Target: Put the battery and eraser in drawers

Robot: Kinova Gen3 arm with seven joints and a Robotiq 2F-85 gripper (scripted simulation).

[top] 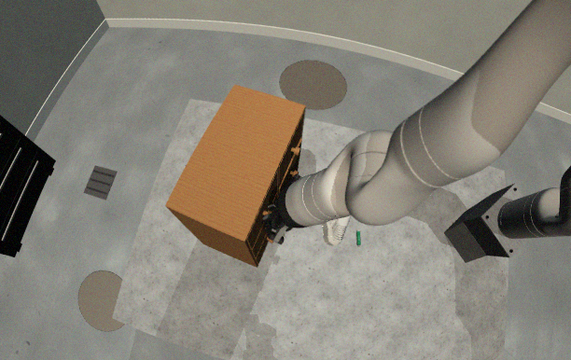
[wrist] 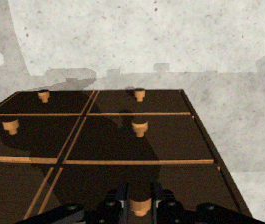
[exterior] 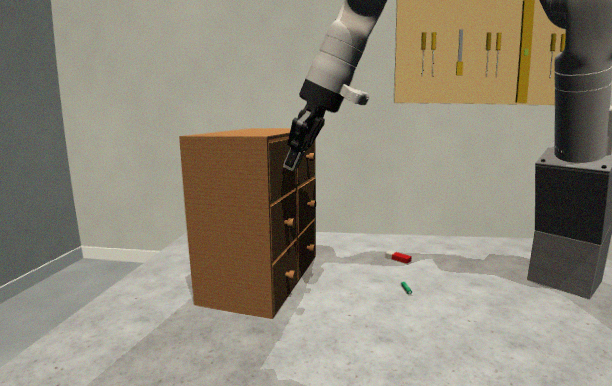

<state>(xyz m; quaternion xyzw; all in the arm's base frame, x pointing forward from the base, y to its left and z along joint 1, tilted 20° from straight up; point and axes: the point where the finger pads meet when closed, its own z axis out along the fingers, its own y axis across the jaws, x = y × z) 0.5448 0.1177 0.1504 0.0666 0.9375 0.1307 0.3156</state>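
The pale grey robot arm (top: 446,145) (exterior: 333,55) is reaching down to the front of a brown wooden chest (top: 241,159) (exterior: 228,215) (wrist: 183,145), which is standing upright on the mottled pale grey floor (top: 362,303) (exterior: 363,340) (wrist: 183,40). Its black two-fingered gripper (top: 271,234) (exterior: 290,164) (wrist: 139,196) is tilting downward at the dark brown left drawer of the top row (exterior: 279,175) (wrist: 198,190). The jaws are standing partly closed, one on each side of that drawer's round orange-brown knob (wrist: 140,207); whether they are gripping it or only flanking it, I cannot tell. The drawers in view are all sitting pushed in, their dark fronts level with the chest's front.

The red block with a whitish end (exterior: 399,257), apparently the eraser, is lying on the floor well apart from the chest, between it and the grey robot pedestal (top: 465,240) (exterior: 568,205). The small green cylinder (top: 358,238) (exterior: 406,288) is lying nearer the exterior camera than the red block, not touching it. Where the nine-volt battery is resting, I cannot tell.
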